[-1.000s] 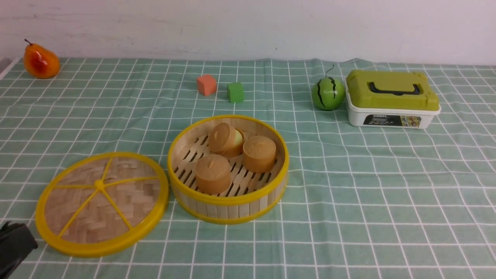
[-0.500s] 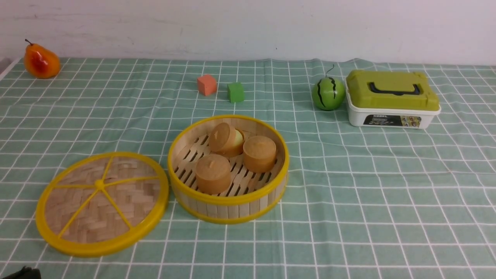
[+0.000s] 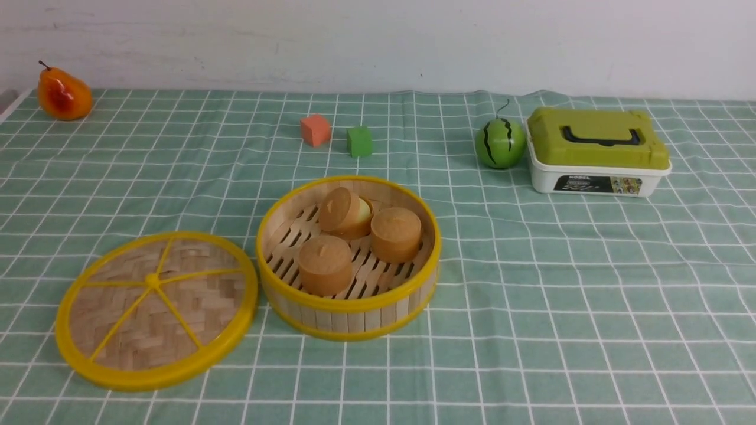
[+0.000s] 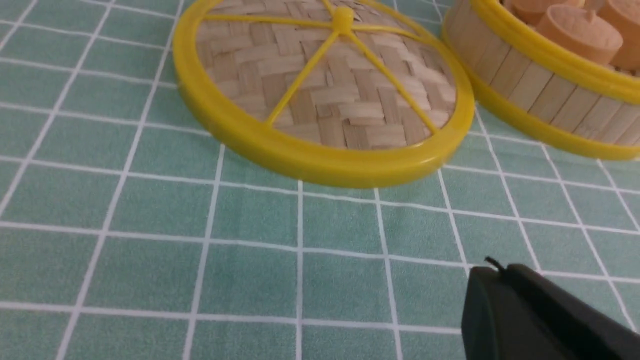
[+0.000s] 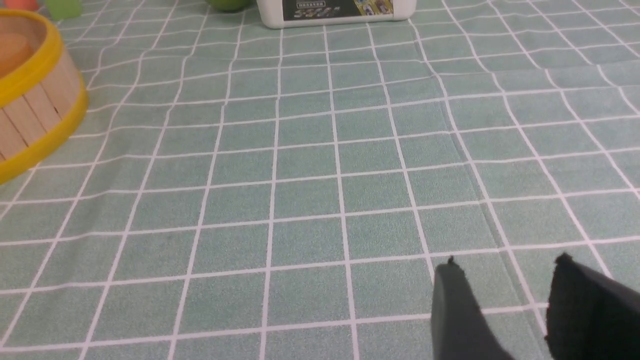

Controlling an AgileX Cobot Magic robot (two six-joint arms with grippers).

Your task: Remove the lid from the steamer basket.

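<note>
One thin, light, stiff lid (image 3: 156,310), lying flat off the steamer basket (image 3: 348,258) near desk's front-left corner, best pinched at yellow rim; left gripper (image 4: 505,290) clenched empty, right gripper (image 5: 505,280) parted, empty.

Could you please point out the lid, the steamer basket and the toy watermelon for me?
lid (image 3: 152,281), front view, on its small centre knob.
steamer basket (image 3: 348,304), front view, on its near yellow top rim.
toy watermelon (image 3: 501,143), front view, on its striped green middle.
</note>
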